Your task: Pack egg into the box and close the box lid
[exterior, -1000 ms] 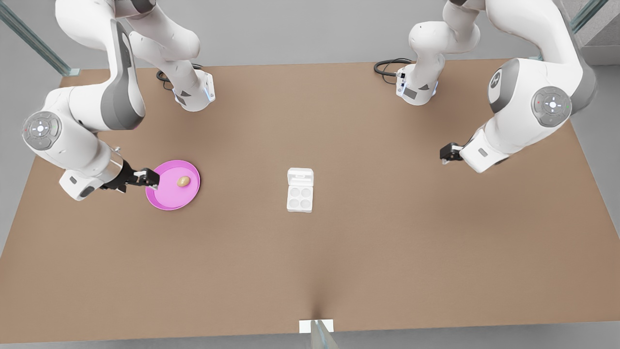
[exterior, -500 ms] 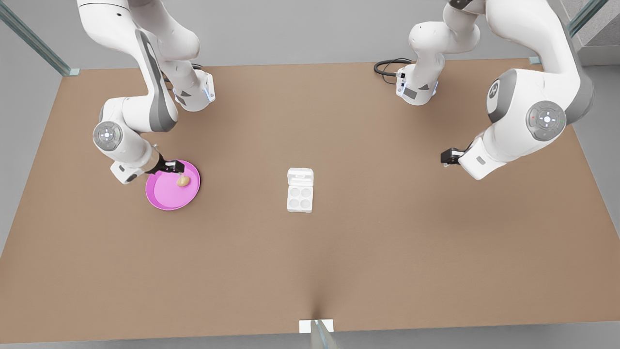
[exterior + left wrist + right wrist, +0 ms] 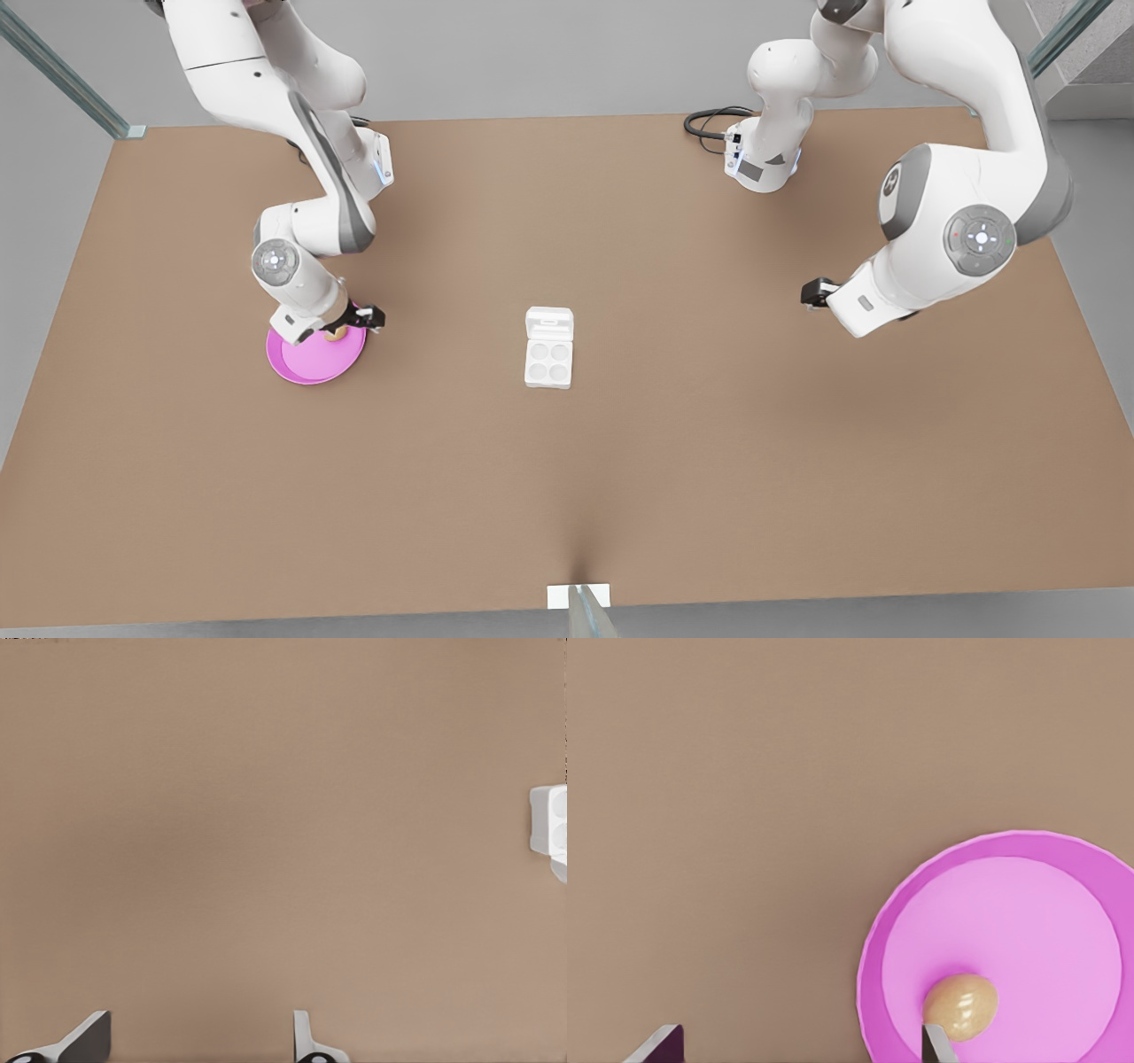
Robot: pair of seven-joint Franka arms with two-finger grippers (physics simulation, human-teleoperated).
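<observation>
The tan egg [image 3: 961, 1005] lies on a round pink plate [image 3: 1063, 904], just beside one fingertip of my open right gripper [image 3: 796, 1041]. In the front view that gripper [image 3: 356, 317] hangs over the plate's [image 3: 301, 363] far right rim and partly hides the egg [image 3: 336, 334]. The white box [image 3: 548, 361] sits mid-table, its four cups bare and its lid [image 3: 549, 322] lying flat and open behind them. My left gripper [image 3: 811, 292] waits open at the front view's right, well away from the box [image 3: 551, 819], and its fingers [image 3: 306, 1038] hold nothing.
Both arm bases [image 3: 762, 164] and a black cable [image 3: 709, 120] stand at the table's far edge. A white marker [image 3: 578, 596] with a thin post sits at the near edge. Brown tabletop [image 3: 709, 443] spreads around the box.
The right arm swung toward the front view's right, from the plate's left rim to over the egg. The left arm shifted slightly. Egg and box stayed still.
</observation>
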